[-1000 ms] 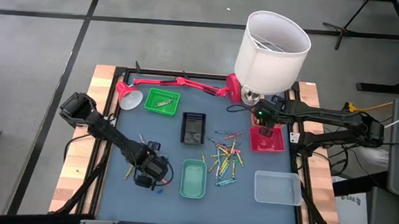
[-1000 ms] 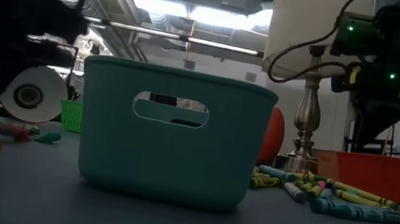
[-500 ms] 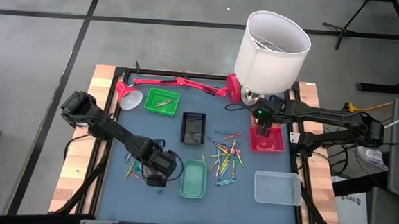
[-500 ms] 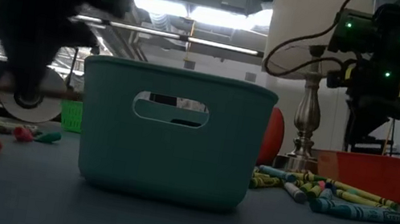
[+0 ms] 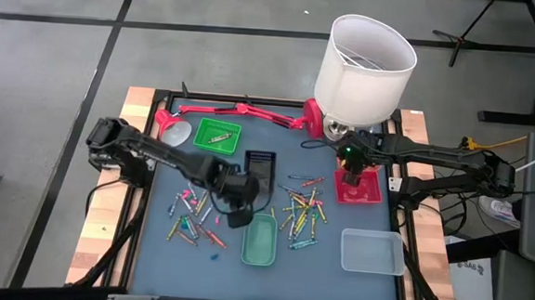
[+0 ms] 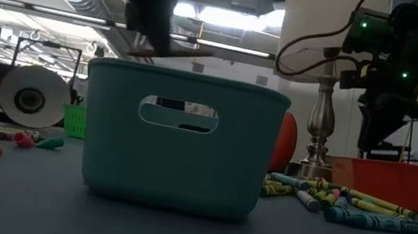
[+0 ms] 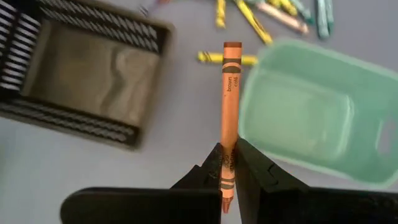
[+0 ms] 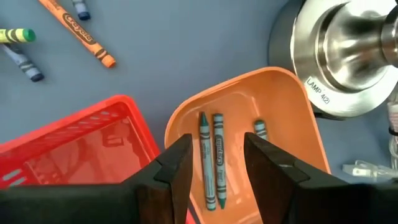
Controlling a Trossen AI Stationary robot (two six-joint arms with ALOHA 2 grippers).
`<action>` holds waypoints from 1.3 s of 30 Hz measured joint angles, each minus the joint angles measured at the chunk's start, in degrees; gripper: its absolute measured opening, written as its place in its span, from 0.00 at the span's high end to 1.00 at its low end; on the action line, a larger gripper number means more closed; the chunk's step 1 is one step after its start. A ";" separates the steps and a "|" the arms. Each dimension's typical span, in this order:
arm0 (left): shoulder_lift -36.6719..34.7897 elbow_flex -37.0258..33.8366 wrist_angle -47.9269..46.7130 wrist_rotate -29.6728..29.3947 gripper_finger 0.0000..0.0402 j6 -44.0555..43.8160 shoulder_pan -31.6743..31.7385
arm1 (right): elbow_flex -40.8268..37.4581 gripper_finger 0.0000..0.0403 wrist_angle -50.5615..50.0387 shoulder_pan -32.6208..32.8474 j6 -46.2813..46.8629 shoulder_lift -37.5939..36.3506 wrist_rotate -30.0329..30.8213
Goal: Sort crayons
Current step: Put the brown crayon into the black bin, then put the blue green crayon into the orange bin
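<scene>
left gripper: the left gripper (image 7: 227, 163) is clamped tight on 1 thin brown wax crayon (image 7: 229, 99), pinched near its lower end, so most of the stick juts out ahead of the 2 fingers.
held crayon: it hangs above the table, its free tip over bare mat between 2 containers, touching neither.
nearby trays: the black slatted plastic tray (image 7: 81, 78) lies to one side of the fingers, the pale green plastic bin (image 7: 311, 112) to the other; in the high view the gripper sits just beside both (image 5: 237, 199).
step in hand, judged: carrying the brown crayon to whichever tray takes its colour; which one I cannot tell.
doing it well: centre the whole length of the crayon over the chosen tray before letting go, since the long overhang could catch a rim or tip out.
loose crayons: a scattered pile of mixed-colour crayons (image 5: 299, 211) beyond the green bin, more (image 5: 189, 218) behind the left gripper.
right gripper: the right gripper (image 8: 214, 163), fingers parted and empty, hovers over an orange oval dish (image 8: 249, 134) holding 3 greenish crayons, next to a red slatted tray (image 8: 81, 149).
</scene>
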 joint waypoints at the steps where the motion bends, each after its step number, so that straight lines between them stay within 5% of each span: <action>1: 0.00 0.11 0.48 0.02 0.99 0.32 1.18 | 0.00 0.65 0.31 0.00 0.00 0.00 0.00; 13: -0.04 -2.05 2.75 -0.20 0.99 -2.38 14.47 | 0.00 0.65 2.63 0.01 0.00 0.00 0.04; 25: -0.04 -6.79 9.89 -0.17 0.98 -8.66 16.90 | 0.00 0.65 2.65 0.00 0.00 0.00 0.07; 39: -0.04 -7.06 11.53 -0.66 0.76 -8.65 16.87 | 0.00 0.65 9.28 0.01 0.01 0.00 -5.97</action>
